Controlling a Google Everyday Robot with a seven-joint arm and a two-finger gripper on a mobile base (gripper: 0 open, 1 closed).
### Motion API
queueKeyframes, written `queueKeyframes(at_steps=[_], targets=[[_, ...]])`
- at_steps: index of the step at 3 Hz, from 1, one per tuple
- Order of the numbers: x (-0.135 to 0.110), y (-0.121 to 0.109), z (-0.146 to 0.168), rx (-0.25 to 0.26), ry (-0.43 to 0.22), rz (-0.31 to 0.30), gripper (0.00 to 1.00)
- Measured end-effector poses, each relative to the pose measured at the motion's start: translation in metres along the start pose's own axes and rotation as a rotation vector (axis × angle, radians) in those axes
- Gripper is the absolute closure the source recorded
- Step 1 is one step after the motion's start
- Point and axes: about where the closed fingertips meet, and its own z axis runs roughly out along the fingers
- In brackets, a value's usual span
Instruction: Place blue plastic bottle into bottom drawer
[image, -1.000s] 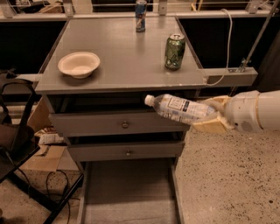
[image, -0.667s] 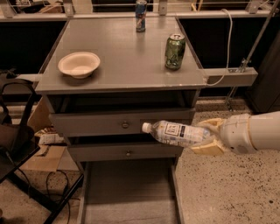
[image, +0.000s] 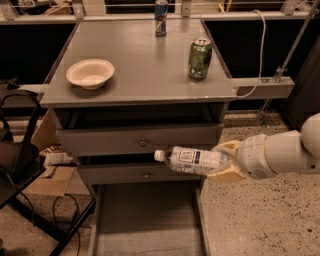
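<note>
The blue plastic bottle (image: 192, 160) is clear with a white cap and a pale label. It lies sideways in the air, cap to the left, in front of the lower knobbed drawer. My gripper (image: 226, 161) reaches in from the right and is shut on the bottle's base end. The bottom drawer (image: 147, 220) is pulled out below, a wide flat grey tray with side rails. The bottle hangs above the drawer's back right part.
On the grey cabinet top (image: 145, 65) stand a white bowl (image: 90, 73), a green soda can (image: 200, 58) and a tall blue can (image: 161, 17). Two knobbed drawers (image: 142, 142) are shut. A black chair frame (image: 20, 170) and cardboard (image: 47, 180) lie to the left.
My gripper has carried the bottle downward, from the level of the upper drawer to in front of the lower knobbed drawer, closer to the open bottom drawer.
</note>
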Motion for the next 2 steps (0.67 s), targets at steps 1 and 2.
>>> queueKeyframes(at_steps=[1, 2], targets=[[0.043, 0.021, 0.070, -0.067, 0.031, -0.018, 1.00], [0.112, 0.035, 0.172, -0.136, -0.010, 0.005, 1.00]])
